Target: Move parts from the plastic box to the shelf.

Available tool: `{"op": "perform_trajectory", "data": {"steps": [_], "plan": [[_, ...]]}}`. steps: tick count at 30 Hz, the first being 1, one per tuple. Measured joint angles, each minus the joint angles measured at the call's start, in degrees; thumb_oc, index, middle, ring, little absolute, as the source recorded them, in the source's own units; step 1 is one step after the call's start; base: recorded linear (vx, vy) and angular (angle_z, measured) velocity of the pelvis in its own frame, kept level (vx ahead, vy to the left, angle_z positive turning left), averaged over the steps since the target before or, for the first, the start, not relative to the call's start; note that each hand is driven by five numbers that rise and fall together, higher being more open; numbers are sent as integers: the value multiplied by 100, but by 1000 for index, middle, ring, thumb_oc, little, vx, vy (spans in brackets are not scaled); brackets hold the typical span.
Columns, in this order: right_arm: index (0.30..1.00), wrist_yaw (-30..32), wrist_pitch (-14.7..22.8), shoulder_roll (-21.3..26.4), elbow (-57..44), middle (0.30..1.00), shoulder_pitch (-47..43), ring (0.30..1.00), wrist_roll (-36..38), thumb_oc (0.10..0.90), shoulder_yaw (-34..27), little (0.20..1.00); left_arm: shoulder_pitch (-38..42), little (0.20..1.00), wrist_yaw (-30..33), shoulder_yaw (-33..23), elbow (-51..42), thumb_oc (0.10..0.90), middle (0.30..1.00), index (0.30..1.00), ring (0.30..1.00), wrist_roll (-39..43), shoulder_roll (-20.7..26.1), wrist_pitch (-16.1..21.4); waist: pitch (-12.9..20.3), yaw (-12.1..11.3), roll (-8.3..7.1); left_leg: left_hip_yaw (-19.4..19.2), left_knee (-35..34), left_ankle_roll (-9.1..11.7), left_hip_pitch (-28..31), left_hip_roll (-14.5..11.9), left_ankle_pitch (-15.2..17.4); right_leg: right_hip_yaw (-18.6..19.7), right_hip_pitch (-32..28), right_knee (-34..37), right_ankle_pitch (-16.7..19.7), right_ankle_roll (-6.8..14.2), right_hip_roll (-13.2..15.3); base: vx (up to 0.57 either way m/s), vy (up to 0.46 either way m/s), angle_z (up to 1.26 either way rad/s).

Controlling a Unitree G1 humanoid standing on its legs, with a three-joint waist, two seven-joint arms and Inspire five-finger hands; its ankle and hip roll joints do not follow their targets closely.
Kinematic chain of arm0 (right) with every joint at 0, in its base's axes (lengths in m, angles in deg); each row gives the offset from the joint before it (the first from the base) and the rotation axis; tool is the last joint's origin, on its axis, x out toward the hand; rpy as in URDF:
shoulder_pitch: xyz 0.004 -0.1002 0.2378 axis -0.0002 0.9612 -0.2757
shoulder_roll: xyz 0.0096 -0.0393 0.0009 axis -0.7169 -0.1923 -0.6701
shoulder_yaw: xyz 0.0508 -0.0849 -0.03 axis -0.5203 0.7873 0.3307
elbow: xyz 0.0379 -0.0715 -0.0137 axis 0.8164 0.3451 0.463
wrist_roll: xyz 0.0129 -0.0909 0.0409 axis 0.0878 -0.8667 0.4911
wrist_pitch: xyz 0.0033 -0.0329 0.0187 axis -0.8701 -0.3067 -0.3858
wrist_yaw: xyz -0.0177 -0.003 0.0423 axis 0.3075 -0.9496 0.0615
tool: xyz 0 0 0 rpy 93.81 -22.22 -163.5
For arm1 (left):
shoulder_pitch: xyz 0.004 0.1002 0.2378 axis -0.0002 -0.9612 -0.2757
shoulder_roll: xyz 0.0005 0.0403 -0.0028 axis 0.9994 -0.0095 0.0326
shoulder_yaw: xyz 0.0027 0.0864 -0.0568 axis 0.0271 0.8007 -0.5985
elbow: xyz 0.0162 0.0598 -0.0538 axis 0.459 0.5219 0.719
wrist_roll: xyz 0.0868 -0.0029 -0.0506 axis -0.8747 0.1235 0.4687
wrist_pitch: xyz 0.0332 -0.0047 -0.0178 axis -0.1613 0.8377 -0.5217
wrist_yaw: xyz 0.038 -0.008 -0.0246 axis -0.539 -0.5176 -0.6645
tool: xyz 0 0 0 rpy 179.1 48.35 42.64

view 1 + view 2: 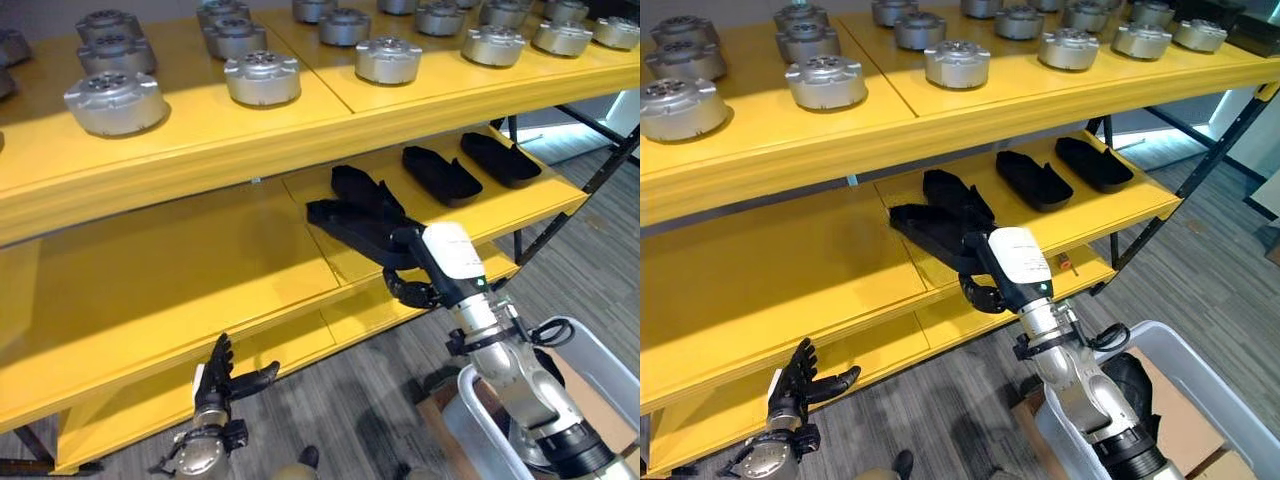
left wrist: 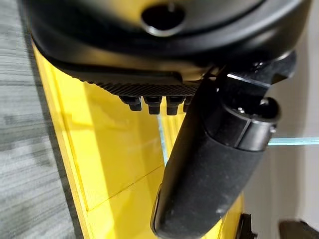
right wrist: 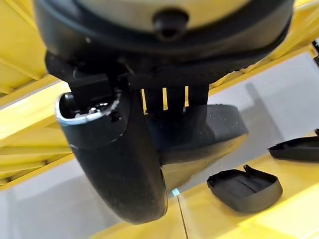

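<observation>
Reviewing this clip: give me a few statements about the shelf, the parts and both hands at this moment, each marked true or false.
1. The right hand is at the middle shelf, its fingers curled on a black part. True.
2. The left hand grips a black part. False: it hangs open and empty, low in front of the shelf.
3. Round silver parts stand on the top shelf. True.
4. The middle shelf holds no black parts beyond the one being handled. False: two more black parts lie further to the right on it.
5. A light plastic box sits low by the right arm. True.
</observation>
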State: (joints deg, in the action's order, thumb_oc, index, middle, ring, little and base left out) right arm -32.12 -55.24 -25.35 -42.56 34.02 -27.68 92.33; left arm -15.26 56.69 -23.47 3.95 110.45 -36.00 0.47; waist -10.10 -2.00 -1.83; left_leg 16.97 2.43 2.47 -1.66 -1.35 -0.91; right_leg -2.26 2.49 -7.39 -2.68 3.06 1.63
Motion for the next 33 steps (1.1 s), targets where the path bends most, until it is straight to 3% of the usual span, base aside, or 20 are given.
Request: {"op": "perform_trajectory", "data": {"steps": [1,3,6,8,12,14,17,18,19,20,21,22,24,26,27,28,30,31,33], "plan": [[300,-10,-38,43,2,300,-6,300,1,400,19,300,-23,1000,-10,64,-82,900,1000,1000,1000,-1,-65,0,13,-23,15,42,-102,-75,26,-63,-83,-24,-50,174,168,-28,-45,42,-122,68],[300,-11,-45,160,0,300,-47,300,1,400,19,300,-61,1000,-19,203,-164,900,1000,1000,1000,-2,-242,14,18,-126,76,27,-283,-5,24,-222,-197,-132,-115,471,349,-155,-208,69,-102,5],[300,-16,-51,184,-10,300,-275,300,67,400,93,300,-173,1000,-15,199,-207,900,1000,1000,1000,5,-440,13,14,-237,101,-130,-367,-20,-5,-356,-160,-306,-107,727,493,-221,-232,77,-96,-19],[300,-16,-60,222,-10,300,-308,300,225,400,94,300,-192,1000,-13,189,-250,900,1000,1000,1000,36,-502,14,20,-301,114,-150,-372,96,42,-335,-168,-305,-316,1057,653,-142,-215,89,-142,-7],[300,-16,-59,216,-15,300,-393,300,287,400,154,300,-282,1000,-17,157,-281,900,1000,1000,1000,66,-509,23,22,-426,119,-98,-320,238,36,-152,-239,-333,-505,1241,686,-64,-100,7,-140,18],[300,-14,-60,227,-9,300,-455,300,334,400,172,300,-205,1000,-20,181,-278,900,1000,1000,1000,93,-495,25,13,-452,117,-33,115,271,-337,59,-260,-585,-485,1236,644,-13,5,-66,-41,75],[300,-14,-72,383,0,300,-564,300,333,400,192,300,90,1000,-19,272,-221,900,1000,1000,1000,118,-469,28,-36,-428,148,-516,424,629,-836,263,-680,-1128,-514,1234,542,-112,191,-18,1,129],[300,-17,-71,442,11,300,-833,300,330,400,357,300,94,1000,-7,226,-235,900,1000,1000,1000,125,-423,46,-137,-595,162,-1295,271,517,-799,153,-722,-1268,-489,1201,473,-255,275,63,20,73],[300,-16,-32,328,7,300,-881,300,330,400,389,300,20,1000,-2,192,-208,900,1000,1000,1000,132,-355,36,-186,-697,92,-1480,525,142,-754,75,-367,-1242,-507,1119,472,-340,293,98,75,19],[300,-11,-22,182,-15,300,-879,300,331,400,406,300,-39,1000,-9,190,-184,900,1000,1000,1000,161,-220,35,-234,-743,0,-1535,693,-87,-639,-12,-136,-1225,-539,1056,441,-362,362,90,102,-7],[300,-9,-12,80,-25,300,-875,300,333,400,409,300,-56,1000,-10,183,-160,900,1000,1000,1000,176,-99,33,-311,-748,-151,-1514,797,-59,-547,-138,13,-1267,-608,1039,440,-361,458,101,134,53],[300,27,-18,46,-73,300,-876,300,335,400,367,300,0,1000,-12,113,-152,900,1000,1000,1000,192,0,34,-441,-554,-394,-1511,792,223,-533,-630,89,-1574,-777,1159,476,-334,611,115,154,81],[300,44,-46,149,-64,300,-879,300,335,400,297,300,15,1000,-6,177,-156,900,1000,1000,1000,275,-100,32,-448,-468,-346,-1491,277,428,-437,-1331,-110,-1689,-798,1122,456,-185,563,124,172,60],[300,47,-48,227,-59,300,-900,300,335,400,287,300,-78,1000,-19,243,-160,900,1000,1000,1000,285,-319,24,-448,-475,-92,-1446,-426,573,-61,-1552,-369,-1642,-843,1129,509,56,529,126,165,-5],[300,48,-48,263,-59,300,-903,300,335,400,285,300,-119,1000,-23,266,-160,900,1000,1000,1000,284,-413,12,-439,-464,80,-1443,-524,504,99,-1530,-506,-1619,-893,1172,577,204,492,177,225,-15],[300,60,-59,235,-54,300,-851,300,332,400,245,300,-123,1000,-27,273,-150,900,1000,1000,1000,284,-461,1,-448,-419,170,-1593,-625,996,195,-1516,-411,-1619,-968,1229,618,369,493,115,139,6],[300,71,-178,68,-33,300,-657,300,336,400,233,300,17,1000,-22,180,-127,900,1000,1000,1000,284,-359,-27,-442,-505,-142,-1565,-609,841,148,-1029,-405,-1645,-940,1230,670,352,934,151,205,28],[300,41,-218,-23,-10,300,-612,300,337,400,238,300,119,1000,-13,107,-169,900,1000,1000,1000,283,-195,-27,-439,-643,-176,-1519,-562,686,192,-752,-349,-1707,-1052,1221,787,304,1158,204,329,32],[300,39,-233,-152,-10,300,-609,300,334,400,223,300,124,1000,-14,31,-257,900,1000,1000,1000,278,32,-16,-436,-781,-193,-1515,-455,546,222,-589,-252,-1744,-1119,1170,804,305,1316,110,199,24]]}}
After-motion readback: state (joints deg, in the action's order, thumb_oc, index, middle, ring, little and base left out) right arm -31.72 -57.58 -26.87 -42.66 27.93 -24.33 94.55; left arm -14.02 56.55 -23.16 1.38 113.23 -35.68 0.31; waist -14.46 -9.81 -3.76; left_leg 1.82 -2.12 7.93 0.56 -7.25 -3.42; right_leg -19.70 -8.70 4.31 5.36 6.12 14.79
